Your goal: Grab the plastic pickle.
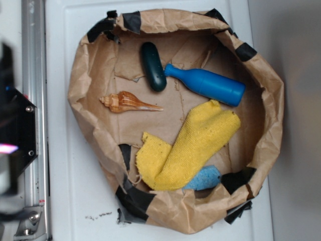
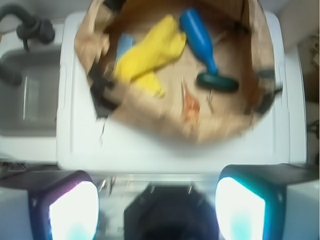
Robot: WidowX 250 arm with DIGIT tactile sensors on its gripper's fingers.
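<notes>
The plastic pickle [image 1: 153,66] lies inside the brown paper nest [image 1: 273,108] at about eleven o'clock from the nest's centre, one end just beside the neck of the blue bottle toy [image 1: 208,84]. The brown spiral seashell [image 1: 126,102] sits at about seven o'clock from the pickle, apart from it. A yellow cloth [image 1: 188,148] lies at five o'clock and covers part of a light blue sponge [image 1: 206,178]. The nest rests on the white bench [image 1: 75,196]. In the wrist view the hand [image 2: 157,210] hangs open and empty, well apart from the nest, its fingers [image 2: 240,212] spread wide.
</notes>
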